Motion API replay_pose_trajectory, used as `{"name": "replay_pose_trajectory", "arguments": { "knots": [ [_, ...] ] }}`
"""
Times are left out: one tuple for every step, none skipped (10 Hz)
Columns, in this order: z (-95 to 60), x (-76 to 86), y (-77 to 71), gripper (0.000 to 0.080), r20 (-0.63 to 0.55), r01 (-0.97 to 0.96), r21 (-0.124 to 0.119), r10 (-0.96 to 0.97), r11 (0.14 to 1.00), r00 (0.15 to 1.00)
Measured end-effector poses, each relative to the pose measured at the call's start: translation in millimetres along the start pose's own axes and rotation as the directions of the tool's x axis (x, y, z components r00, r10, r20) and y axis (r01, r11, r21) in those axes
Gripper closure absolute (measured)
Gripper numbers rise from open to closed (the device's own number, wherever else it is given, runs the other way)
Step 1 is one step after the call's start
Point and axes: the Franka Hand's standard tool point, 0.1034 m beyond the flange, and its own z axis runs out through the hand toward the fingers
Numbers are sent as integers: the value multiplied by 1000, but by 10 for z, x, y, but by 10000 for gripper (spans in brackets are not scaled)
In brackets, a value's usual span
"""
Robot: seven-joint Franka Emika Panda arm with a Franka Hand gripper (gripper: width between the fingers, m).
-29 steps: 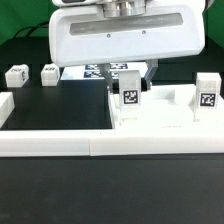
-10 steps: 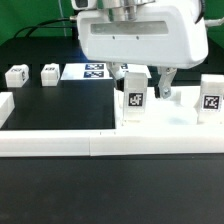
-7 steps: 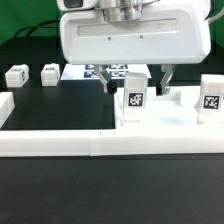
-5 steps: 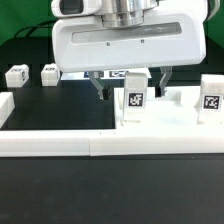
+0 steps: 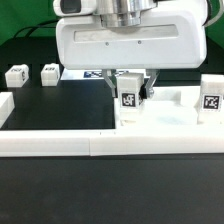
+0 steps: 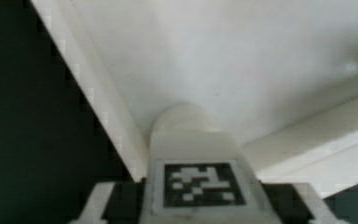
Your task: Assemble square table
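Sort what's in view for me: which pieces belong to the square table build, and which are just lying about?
Job in hand: square table slab; middle leg standing on it; second upright leg, at the exterior view's right; at its left, outer leg and inner leg.
Lying about: marker board; long border bars.

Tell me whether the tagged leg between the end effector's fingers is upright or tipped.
Upright: the leg stands on end on the white slab, tag facing the exterior camera, sides vertical.
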Motion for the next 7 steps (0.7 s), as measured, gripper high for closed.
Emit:
{"name": "replay_pose_trajectory", "arguments": {
  "knots": [
    [-3, 12, -2, 515, -1, -101, 2, 101, 995, 995],
    [-11, 19, -9, 515, 8, -244, -2, 244, 970, 970],
    [-39, 21, -34, 515, 23, -455, -19, 456, 890, 890],
    [-35, 48, -27, 515, 32, -602, -27, 602, 798, 798],
    [3, 64, -3, 515, 60, -716, -12, 715, 698, 696],
    [12, 68, -2, 514, 90, -823, -3, 819, 569, 566],
    [14, 69, 3, 514, 101, -842, -1, 838, 539, 536]
  ]
}}
